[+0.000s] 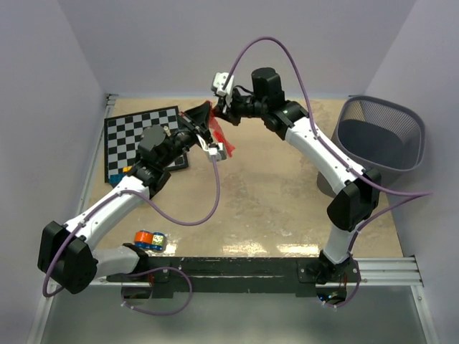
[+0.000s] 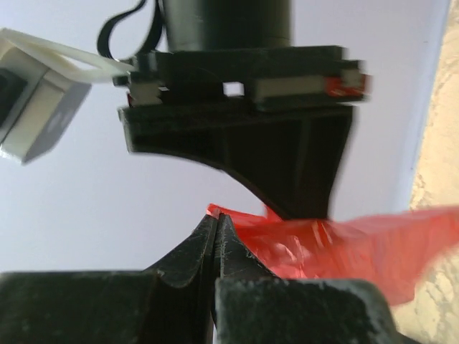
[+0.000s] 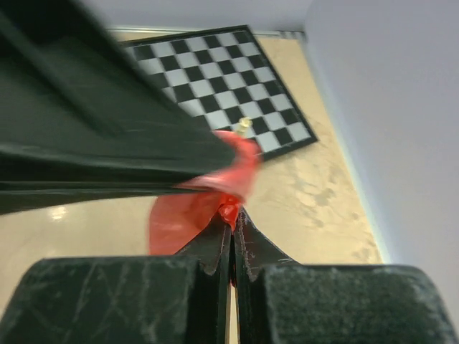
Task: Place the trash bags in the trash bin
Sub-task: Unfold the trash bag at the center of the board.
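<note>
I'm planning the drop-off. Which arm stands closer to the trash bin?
The right arm, its forearm passing right beside the trash bin; the left arm lies across the table by the chessboard.

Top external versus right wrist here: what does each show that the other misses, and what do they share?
Only top external: the trash bin at the table's right side, apart from the red trash bag, and a small blue-and-orange object near the left base. Only right wrist: a close view of the right gripper's jaws closed tight on the film. Both: the bag and the chessboard.
</note>
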Controlling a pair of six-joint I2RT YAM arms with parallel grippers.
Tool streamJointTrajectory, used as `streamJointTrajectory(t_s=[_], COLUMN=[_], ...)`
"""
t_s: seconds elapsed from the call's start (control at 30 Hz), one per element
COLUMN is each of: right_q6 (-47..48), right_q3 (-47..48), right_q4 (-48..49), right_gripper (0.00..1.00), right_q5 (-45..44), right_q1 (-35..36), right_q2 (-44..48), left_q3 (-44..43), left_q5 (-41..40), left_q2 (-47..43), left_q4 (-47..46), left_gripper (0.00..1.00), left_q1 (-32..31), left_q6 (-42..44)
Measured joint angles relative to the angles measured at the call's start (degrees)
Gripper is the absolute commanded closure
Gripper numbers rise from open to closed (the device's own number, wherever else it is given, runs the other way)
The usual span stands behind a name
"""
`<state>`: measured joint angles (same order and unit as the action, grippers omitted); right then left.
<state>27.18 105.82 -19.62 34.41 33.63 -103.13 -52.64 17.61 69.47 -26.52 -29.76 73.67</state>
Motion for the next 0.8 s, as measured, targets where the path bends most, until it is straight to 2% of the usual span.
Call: streamJointTrajectory(t_s=[0.27, 0.57, 0.8], right_q6=[0.46, -1.05, -1.33], right_q3=[-0.57, 0.17, -1.79], right_q4=[-2.25, 3.54, 2.6], right_gripper=[1.0, 1.0, 1.0], right_q5=[4.37, -3.45, -1.77], right_q1=[1.27, -1.18, 0.96], right_q2=[2.32, 1.57, -0.79], left_q3=[-1.22, 0.17, -0.52], left_q5=[-1.88, 0.39, 0.55], left_q2=[5.05, 1.29, 1.07], left_q4=[-2.4, 1.33, -0.39], left_gripper=[1.0, 1.0, 1.0], left_q1=[1.53, 1.55, 0.85], left_q6=[0.09, 0.94, 0.9])
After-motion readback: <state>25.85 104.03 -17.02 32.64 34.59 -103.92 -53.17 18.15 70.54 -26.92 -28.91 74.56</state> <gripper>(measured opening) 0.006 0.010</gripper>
